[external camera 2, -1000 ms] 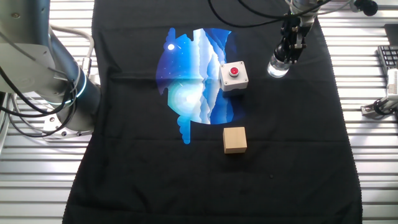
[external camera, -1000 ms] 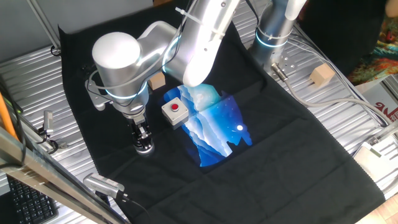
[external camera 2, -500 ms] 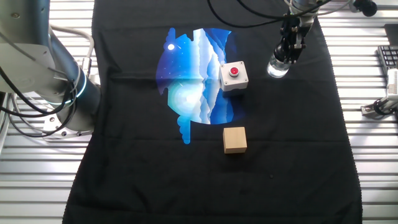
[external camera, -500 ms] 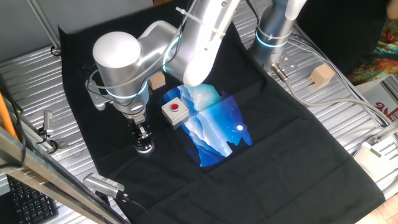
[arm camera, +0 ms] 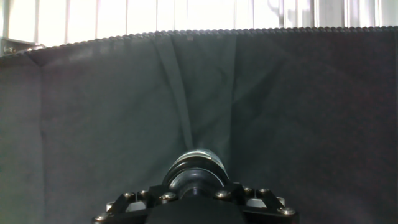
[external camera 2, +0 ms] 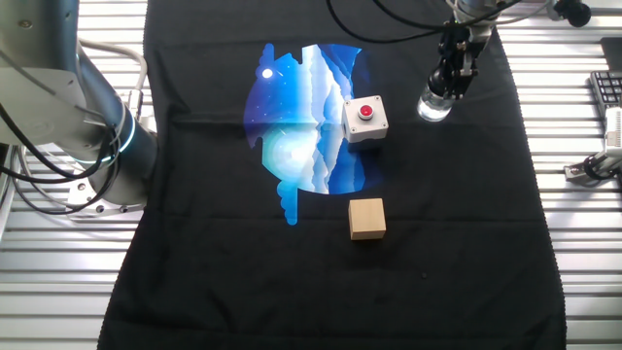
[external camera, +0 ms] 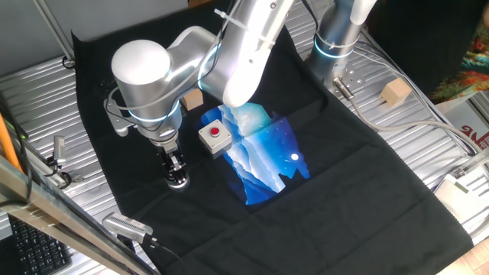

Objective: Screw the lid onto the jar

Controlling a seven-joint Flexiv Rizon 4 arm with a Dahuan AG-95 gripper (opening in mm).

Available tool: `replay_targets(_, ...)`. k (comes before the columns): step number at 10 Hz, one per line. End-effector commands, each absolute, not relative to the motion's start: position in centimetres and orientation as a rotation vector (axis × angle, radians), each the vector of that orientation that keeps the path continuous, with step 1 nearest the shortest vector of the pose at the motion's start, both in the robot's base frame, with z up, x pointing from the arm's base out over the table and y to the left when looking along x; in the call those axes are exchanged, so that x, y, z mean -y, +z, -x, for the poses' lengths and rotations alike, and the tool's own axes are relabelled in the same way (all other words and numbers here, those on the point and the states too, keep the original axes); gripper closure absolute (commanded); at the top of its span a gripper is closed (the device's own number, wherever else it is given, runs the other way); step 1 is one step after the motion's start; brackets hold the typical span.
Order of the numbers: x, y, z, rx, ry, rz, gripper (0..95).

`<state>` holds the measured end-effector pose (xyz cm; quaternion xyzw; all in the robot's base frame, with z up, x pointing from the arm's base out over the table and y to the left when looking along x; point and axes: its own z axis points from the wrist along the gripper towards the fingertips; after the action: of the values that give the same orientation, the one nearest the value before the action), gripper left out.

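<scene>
1. The jar (external camera 2: 433, 105) stands upright on the black cloth (external camera 2: 437, 243), near the worktop edge by the keyboard (external camera 2: 604, 89). It is just beside the white box (external camera 2: 364, 119) with the red button, on the side away from the blue picture on the cloth.

2. The arm hangs straight above the jar. The jaws (external camera: 176, 173) point down and sit right on top of the jar, so the jar's upright axis runs in line with the jaws. In the hand view the round top of the jar (arm camera: 194, 168) shows directly beyond the jaws, centred.

3. The lid (external camera: 177, 180) appears as a dark band at the jar's top, between the jaws. From these views I cannot tell whether its thread has caught.

4. The jaws look nearly closed, narrow enough to pinch the lid. I judge they are gripping it, but the contact itself is hidden.

5. The coming move is likely a twist about the upright axis. It depends on the jaws staying centred over the jar, and on the jar not spinning on the cloth.

6. A wooden cube (external camera 2: 367, 218) lies well apart, beyond the white box.
</scene>
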<state>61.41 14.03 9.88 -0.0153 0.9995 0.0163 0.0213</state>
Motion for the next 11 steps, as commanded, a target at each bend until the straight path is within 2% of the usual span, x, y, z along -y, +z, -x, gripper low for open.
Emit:
replay_targets(1,-13.95,9.79,-61.34,-3.1,0.051,0.038,95.0)
replay_targets(11,-13.72,9.64,-61.2,-3.087,0.07,0.022,95.0)
